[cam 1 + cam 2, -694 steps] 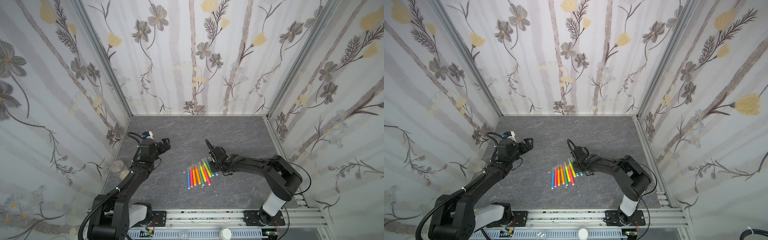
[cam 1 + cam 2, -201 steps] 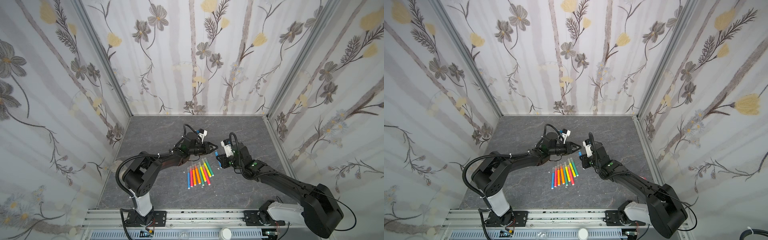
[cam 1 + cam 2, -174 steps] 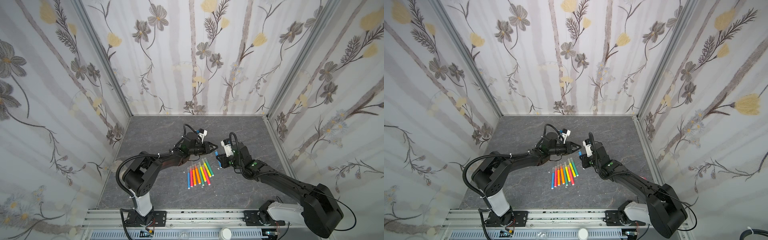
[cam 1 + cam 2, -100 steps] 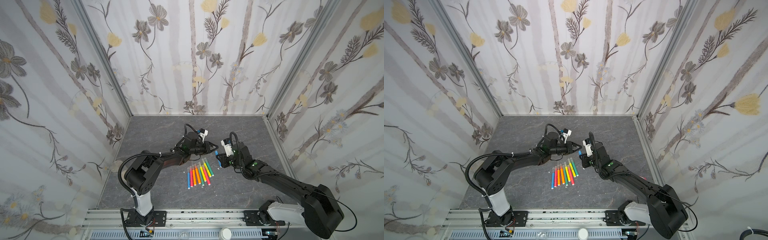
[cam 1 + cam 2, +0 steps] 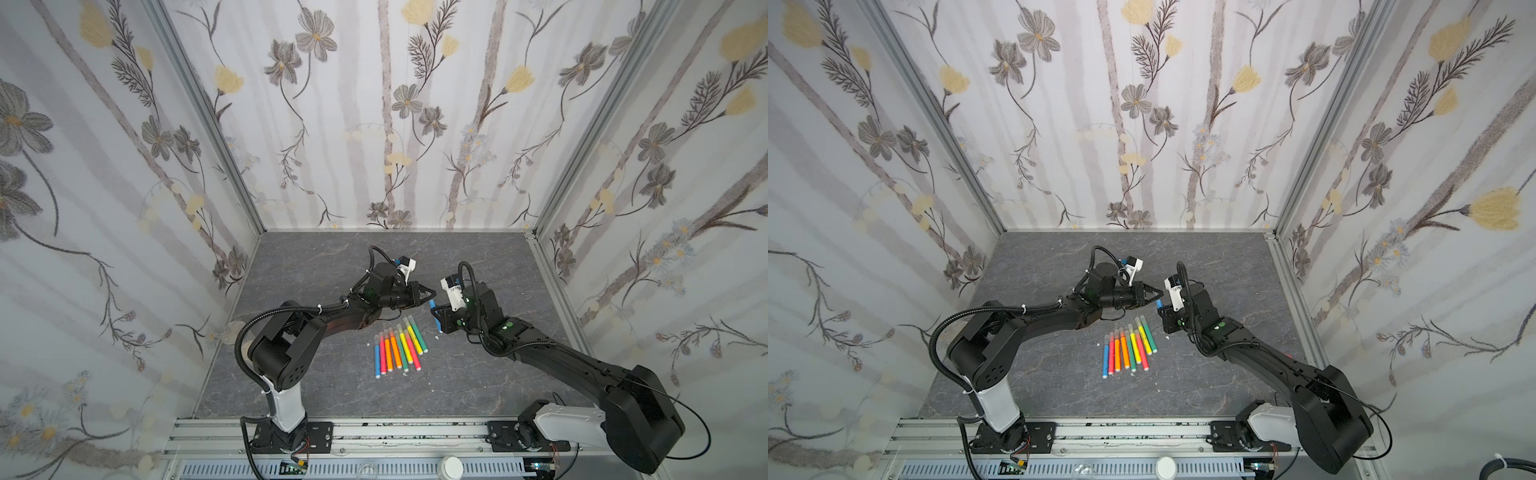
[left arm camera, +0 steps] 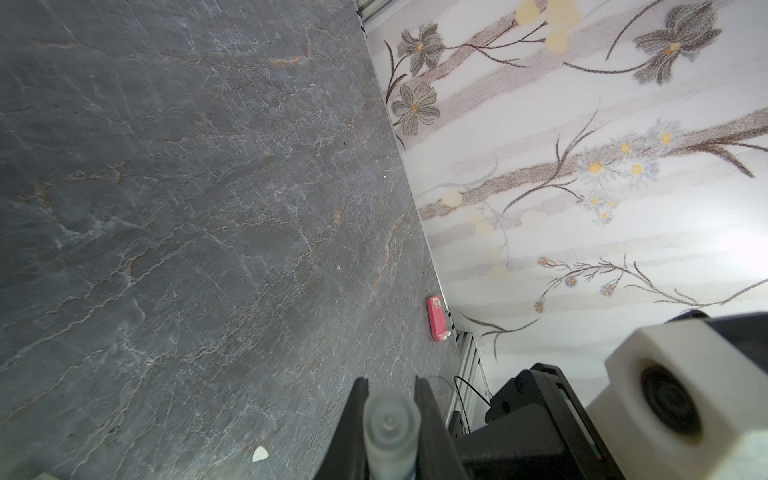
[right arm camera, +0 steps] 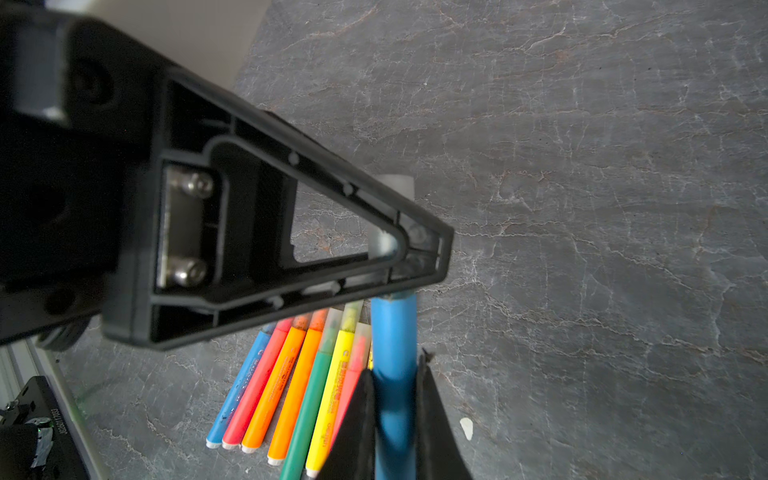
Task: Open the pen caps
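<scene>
The left end effector (image 5: 431, 296) pinches the translucent pen cap (image 6: 390, 419), largely hidden behind its finger. The right end effector (image 7: 395, 370) clamps the blue pen (image 7: 394, 324), rear end cut off, above open table (image 5: 332, 266) beside the pen row (image 5: 398, 347).

Tabletop (image 6: 166, 208) matt veined stone; pen cap (image 6: 390, 428) frosted plastic; blue pen (image 7: 392, 332) smooth plastic.

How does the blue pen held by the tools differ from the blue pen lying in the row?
The held blue pen is raised above the table, its barrel clamped in the right tool; the row's blue pen lies flat on it, untouched. The held pen's cap is pinched by the left tool; the row pen's cap is free. The held pen is alone; the row pen lies beside a pink pen. Both are blue, slim and capped.
</scene>
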